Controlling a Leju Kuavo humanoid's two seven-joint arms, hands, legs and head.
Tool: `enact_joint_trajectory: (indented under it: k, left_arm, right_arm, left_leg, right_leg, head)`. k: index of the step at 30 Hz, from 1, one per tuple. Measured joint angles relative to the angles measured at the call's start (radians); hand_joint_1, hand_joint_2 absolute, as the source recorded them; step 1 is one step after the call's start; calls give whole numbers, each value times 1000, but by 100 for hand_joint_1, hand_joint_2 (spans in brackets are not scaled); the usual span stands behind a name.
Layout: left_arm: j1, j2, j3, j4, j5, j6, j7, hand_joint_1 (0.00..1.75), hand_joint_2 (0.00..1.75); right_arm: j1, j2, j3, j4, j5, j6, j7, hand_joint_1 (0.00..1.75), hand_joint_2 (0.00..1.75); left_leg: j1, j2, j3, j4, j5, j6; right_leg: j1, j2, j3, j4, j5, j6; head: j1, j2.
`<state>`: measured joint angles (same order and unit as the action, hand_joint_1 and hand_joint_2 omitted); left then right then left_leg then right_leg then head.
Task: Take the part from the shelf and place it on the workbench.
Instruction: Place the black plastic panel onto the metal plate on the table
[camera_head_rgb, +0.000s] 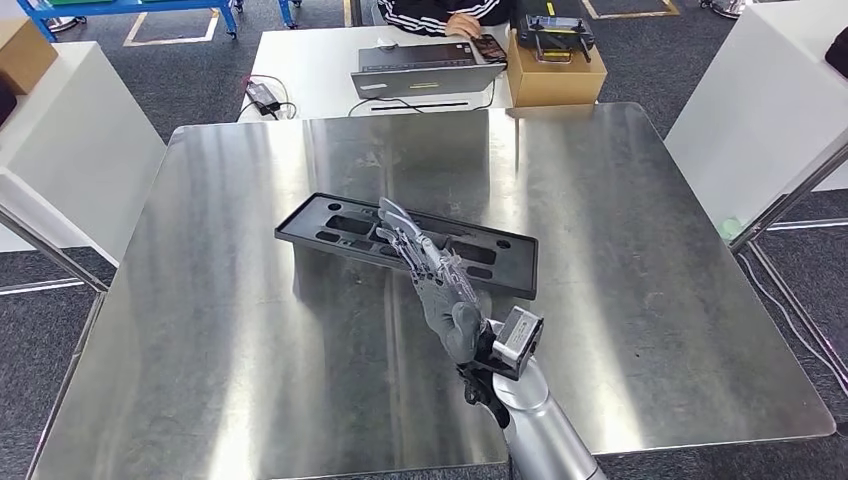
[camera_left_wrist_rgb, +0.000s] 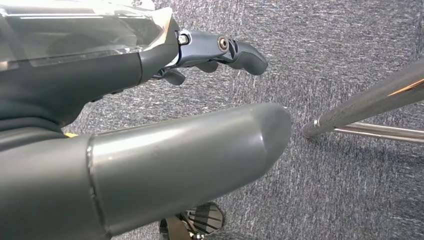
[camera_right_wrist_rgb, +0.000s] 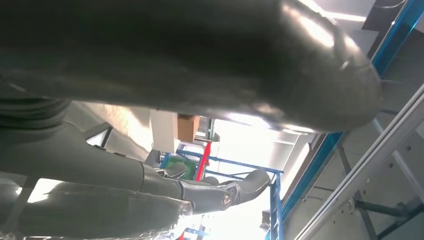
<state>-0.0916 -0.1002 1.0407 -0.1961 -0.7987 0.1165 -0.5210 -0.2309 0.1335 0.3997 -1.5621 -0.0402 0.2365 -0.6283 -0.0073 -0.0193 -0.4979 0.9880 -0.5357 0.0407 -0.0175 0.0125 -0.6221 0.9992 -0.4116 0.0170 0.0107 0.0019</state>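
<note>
The part (camera_head_rgb: 330, 222), a long flat black plastic panel with several slots, lies on the steel workbench (camera_head_rgb: 620, 300), a little behind its middle. My right hand (camera_head_rgb: 430, 270) hovers over the part's middle with its fingers stretched forward and apart, holding nothing; I cannot tell whether the fingertips touch the part. In the right wrist view the right hand (camera_right_wrist_rgb: 175, 100) is dark and close, its fingers (camera_right_wrist_rgb: 220, 197) extended. My left hand (camera_left_wrist_rgb: 150, 100) hangs beside my body over grey carpet, its fingers (camera_left_wrist_rgb: 240, 50) loosely extended and holding nothing.
Behind the workbench stands a white table with a laptop (camera_head_rgb: 425, 68), a charger (camera_head_rgb: 263, 95) and a cardboard box (camera_head_rgb: 555, 70); a person (camera_head_rgb: 440, 15) sits there. White surfaces flank both sides (camera_head_rgb: 70, 130) (camera_head_rgb: 760, 110). A metal leg (camera_left_wrist_rgb: 370, 102) slants near my left hand.
</note>
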Motion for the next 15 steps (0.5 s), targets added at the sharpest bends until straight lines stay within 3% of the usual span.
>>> enact_joint_trajectory:
  k: [3, 5, 6, 8, 10, 11, 13, 15]
  left_arm:
    - [0, 1, 0, 0, -5, -2, 2, 0, 0]
    - [-1, 0, 0, 0, -7, -5, 5, 0, 0]
    - [-2, -1, 0, 0, -7, -7, 6, 0, 0]
    - [-1, -1, 0, 0, -7, -11, 7, 0, 0]
    - [0, -1, 0, 0, -8, -12, 9, 0, 0]
    - [0, -2, 0, 0, -8, -12, 10, 0, 0]
    - [-1, -2, 0, 0, -8, -13, 10, 0, 0]
    - [-2, -2, 0, 0, -9, -17, 10, 0, 0]
  right_arm:
    - [1, 0, -6, 0, -1, 0, 0, 0, 0]
    - [2, -1, -13, -2, 0, -2, 0, 0, 0]
    - [3, -2, -18, -2, 0, -3, 0, 0, 0]
    - [10, -6, -26, -3, 1, -5, 0, 0, 0]
    - [22, -11, -34, -3, 3, -6, 0, 0, 0]
    - [27, -14, -37, -3, 5, -7, 0, 0, 0]
    - [30, -17, -43, -3, 7, -11, 0, 0, 0]
    - [32, -19, -46, -3, 9, -15, -1, 0, 0]
  left_leg:
    - [1, 1, 3, -7, 12, 12]
    - [8, 5, 14, -31, 33, 24]
    - [11, 8, 18, -42, 41, 28]
    - [12, 12, 16, -44, 45, 31]
    - [11, 14, 13, -41, 45, 30]
    - [12, 14, 12, -38, 44, 29]
    - [14, 14, 10, -29, 38, 20]
    - [12, 11, 3, -17, 31, 8]
  right_leg:
    - [2, 1, 4, -7, 7, 16]
    - [5, -1, -5, 10, -9, 23]
    - [7, -2, -21, 47, -31, 20]
    - [4, -3, -74, 178, -90, 15]
    - [1, -4, -104, 264, -114, 23]
    - [-1, -4, -91, 250, -103, 32]
    - [-8, -7, -17, 123, -59, 52]
    - [-6, -6, 46, 19, -34, 52]
  head:
    - [0, 0]
    - [1, 0]
    - [2, 0]
    - [3, 0]
    - [3, 0]
    - [3, 0]
    - [3, 0]
    - [3, 0]
